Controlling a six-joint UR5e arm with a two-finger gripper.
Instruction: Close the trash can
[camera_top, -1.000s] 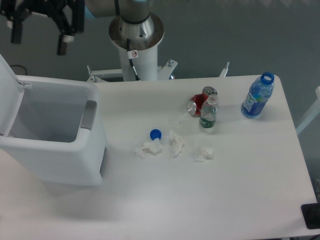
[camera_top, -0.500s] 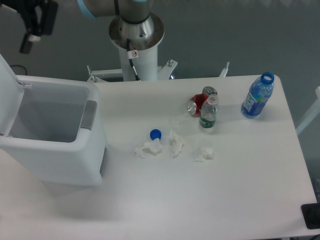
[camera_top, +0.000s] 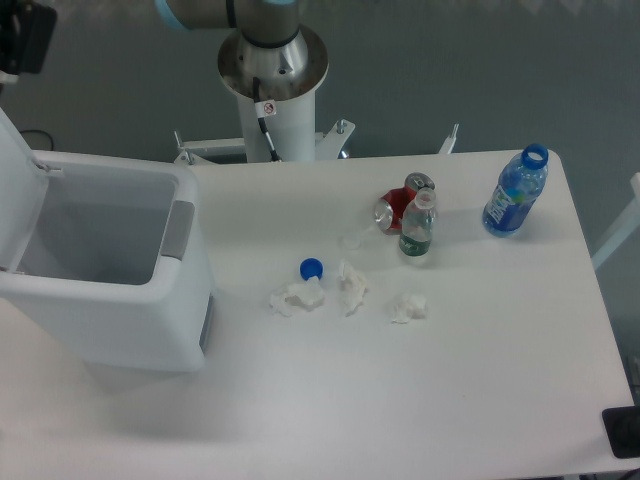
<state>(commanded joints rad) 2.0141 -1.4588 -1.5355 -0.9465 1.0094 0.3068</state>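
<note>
- White plastic trash can (camera_top: 105, 300) sits at the left edge of the frame on the table (camera_top: 450, 400); lid (camera_top: 18, 190) stands raised at the far left, interior exposed, nothing visible inside.
- Grey latch (camera_top: 178, 230) on the bin's right-hand rim, facing the table centre.
- Gripper (camera_top: 22, 38): only a dark part shows in the upper left corner, above the lid and apart from it; finger spacing cannot be told, mostly cut off by the frame edge.
- Robot base column (camera_top: 272, 75) at upper centre, behind the table.
- Mid-table: blue bottle cap (camera_top: 311, 268) touching a crumpled tissue (camera_top: 297, 296); second tissue (camera_top: 351, 285) just beside; third tissue (camera_top: 408, 307) further right.
- Red can (camera_top: 400, 203) lying beside a small clear bottle (camera_top: 417, 229), upright.
- Blue bottle (camera_top: 516, 193), capped, upright, near the upper right table edge.
</note>
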